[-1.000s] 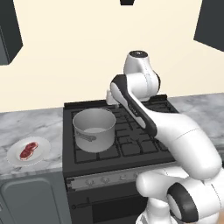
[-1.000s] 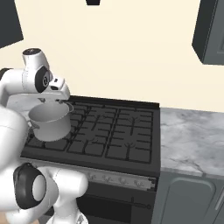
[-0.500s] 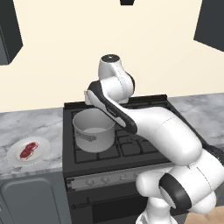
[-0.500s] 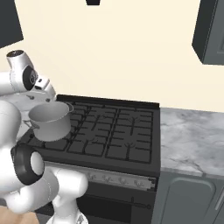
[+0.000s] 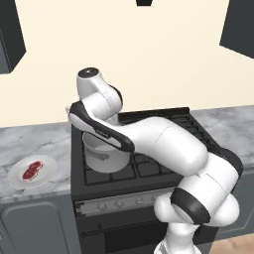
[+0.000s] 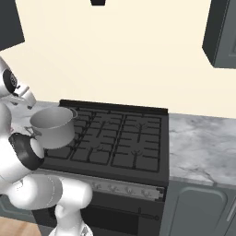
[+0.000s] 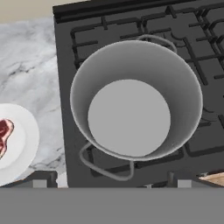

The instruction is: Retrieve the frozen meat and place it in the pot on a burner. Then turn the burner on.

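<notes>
The frozen meat (image 5: 32, 170) lies on a round white plate (image 5: 45, 166) on the counter left of the stove; in the hand view the frozen meat (image 7: 4, 134) shows at the left edge. The pot (image 5: 104, 155) stands empty on the front left burner (image 5: 107, 175), partly behind my arm. The hand view looks straight down into the pot (image 7: 129, 118), its loop handles near and far. My gripper (image 7: 109, 179) hovers above the pot's near rim, open, its fingertips (image 7: 43, 178) far apart with nothing between them.
Marble counter (image 5: 34, 141) carries the plate (image 7: 19, 146) left of the stove, and more counter (image 6: 203, 143) lies to the right. The other grates (image 6: 124, 138) are bare. Knobs (image 6: 115, 188) line the stove front. Dark wall cabinets (image 6: 221, 32) hang above.
My arm has swung left from over the middle of the stove to above the pot. Pot, plate and meat have stayed where they were.
</notes>
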Controlling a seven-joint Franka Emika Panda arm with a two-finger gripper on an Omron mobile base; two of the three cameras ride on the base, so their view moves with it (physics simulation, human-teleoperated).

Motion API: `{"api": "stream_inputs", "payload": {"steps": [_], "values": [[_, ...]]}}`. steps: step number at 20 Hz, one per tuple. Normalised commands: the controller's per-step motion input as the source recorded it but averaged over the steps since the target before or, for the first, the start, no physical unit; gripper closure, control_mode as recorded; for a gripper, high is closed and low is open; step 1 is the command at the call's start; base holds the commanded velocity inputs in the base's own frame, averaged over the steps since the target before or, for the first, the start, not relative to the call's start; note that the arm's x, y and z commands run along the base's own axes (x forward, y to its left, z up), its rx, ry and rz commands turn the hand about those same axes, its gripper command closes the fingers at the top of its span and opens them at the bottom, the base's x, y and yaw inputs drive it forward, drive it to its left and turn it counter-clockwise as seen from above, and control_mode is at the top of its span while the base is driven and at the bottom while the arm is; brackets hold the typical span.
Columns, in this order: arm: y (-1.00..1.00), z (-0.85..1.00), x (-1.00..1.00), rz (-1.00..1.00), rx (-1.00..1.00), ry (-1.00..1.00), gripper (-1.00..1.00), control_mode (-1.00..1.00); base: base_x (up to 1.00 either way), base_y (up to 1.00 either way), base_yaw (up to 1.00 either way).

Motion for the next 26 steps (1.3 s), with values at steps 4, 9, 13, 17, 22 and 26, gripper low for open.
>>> {"api": "stream_inputs", "payload": {"steps": [4, 9, 13, 17, 22, 26], "values": [[0.17, -0.03, -0.04, -0.03, 0.0, -0.05, -1.0, -1.0, 0.0, 0.0, 0.0], [0.16, -0.14, -0.04, 0.22, 0.0, -0.19, -1.0, -1.0, 0.0, 0.0, 0.0], [0.55, -0.31, -0.36, 0.26, 0.0, -0.01, -1.0, -1.0, 0.0, 0.0, 0.0], [0.65, -0.23, -0.45, 0.29, 0.0, -0.12, -1.0, -1.0, 0.0, 0.0, 0.0], [0.37, -0.15, -0.22, 0.19, 0.0, -0.03, -1.0, -1.0, 0.0, 0.0, 0.0], [0.44, -0.37, 0.03, 0.0, 0.01, -0.03, -1.0, -1.0, 0.0, 0.0, 0.0]]}}
